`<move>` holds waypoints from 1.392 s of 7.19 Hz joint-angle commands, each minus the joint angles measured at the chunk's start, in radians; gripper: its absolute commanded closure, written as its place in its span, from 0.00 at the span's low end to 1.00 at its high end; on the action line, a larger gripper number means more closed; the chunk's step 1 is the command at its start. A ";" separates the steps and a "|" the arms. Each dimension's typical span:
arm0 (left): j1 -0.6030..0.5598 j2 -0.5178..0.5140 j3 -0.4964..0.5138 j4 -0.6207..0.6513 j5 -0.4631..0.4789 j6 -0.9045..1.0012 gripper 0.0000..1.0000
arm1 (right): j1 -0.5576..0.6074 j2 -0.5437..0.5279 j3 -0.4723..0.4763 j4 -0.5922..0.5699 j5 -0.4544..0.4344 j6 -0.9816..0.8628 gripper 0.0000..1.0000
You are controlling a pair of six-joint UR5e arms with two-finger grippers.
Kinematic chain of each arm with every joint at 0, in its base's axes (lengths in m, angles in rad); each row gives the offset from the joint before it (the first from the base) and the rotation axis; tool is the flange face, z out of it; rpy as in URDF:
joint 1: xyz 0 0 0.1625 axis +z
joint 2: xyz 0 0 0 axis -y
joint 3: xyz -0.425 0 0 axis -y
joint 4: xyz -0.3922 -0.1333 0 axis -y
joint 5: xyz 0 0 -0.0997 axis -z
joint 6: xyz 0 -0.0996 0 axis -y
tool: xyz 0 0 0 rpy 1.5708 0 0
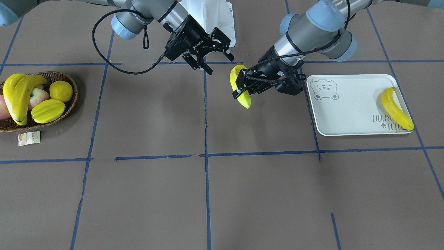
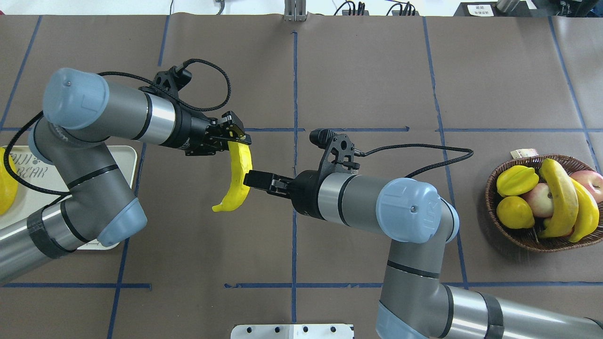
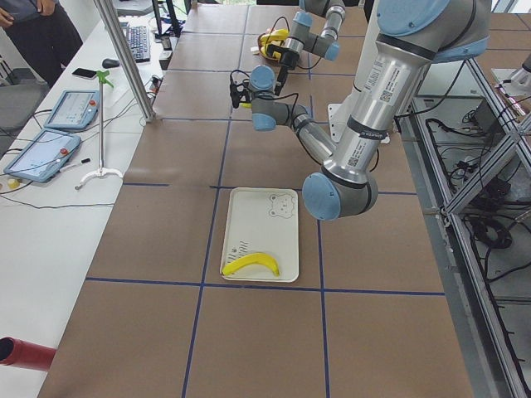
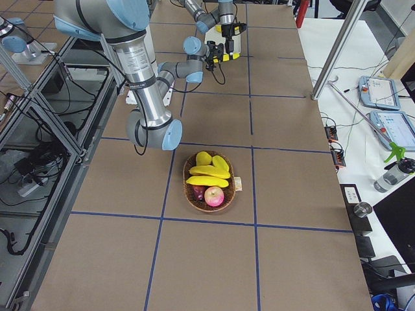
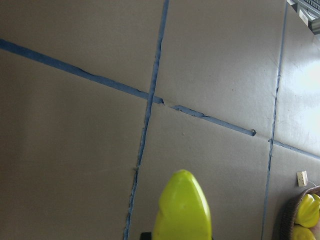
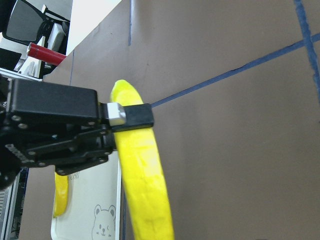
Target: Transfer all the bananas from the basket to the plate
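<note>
My left gripper (image 1: 243, 89) is shut on a yellow banana (image 1: 245, 100) and holds it above the table's middle, left of the plate (image 1: 350, 107) in the front view. From overhead the same banana (image 2: 237, 186) hangs down from the left gripper (image 2: 235, 139). My right gripper (image 1: 220, 64) stands open close beside it and grips nothing. Another banana (image 1: 396, 108) lies on the plate's far end. Two more bananas (image 1: 19, 97) rest in the wicker basket (image 1: 70, 104). The right wrist view shows the held banana (image 6: 142, 180) clamped across by a left finger (image 6: 131, 115).
The basket also holds a starfruit (image 1: 48, 111), a lemon (image 1: 60, 91) and apples (image 1: 39, 98); its paper tag (image 1: 29, 138) lies on the table beside it. Blue tape lines cross the brown table. The robot's white base (image 1: 213, 17) is behind the grippers.
</note>
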 commanded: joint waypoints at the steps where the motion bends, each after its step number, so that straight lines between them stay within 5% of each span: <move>1: -0.063 0.033 -0.090 0.216 0.002 0.058 1.00 | 0.043 -0.016 0.052 -0.129 0.075 -0.005 0.00; 4: -0.117 0.141 -0.285 0.696 0.004 0.182 1.00 | 0.167 -0.021 0.217 -0.552 0.287 -0.018 0.00; 5: -0.143 0.180 -0.317 0.746 -0.001 0.192 1.00 | 0.212 -0.023 0.259 -0.693 0.324 -0.026 0.00; 7: -0.193 0.302 -0.316 0.733 0.002 0.197 1.00 | 0.289 -0.077 0.326 -0.881 0.410 -0.234 0.00; 10: -0.330 0.453 -0.229 0.586 -0.012 0.270 1.00 | 0.408 -0.225 0.379 -0.900 0.509 -0.483 0.00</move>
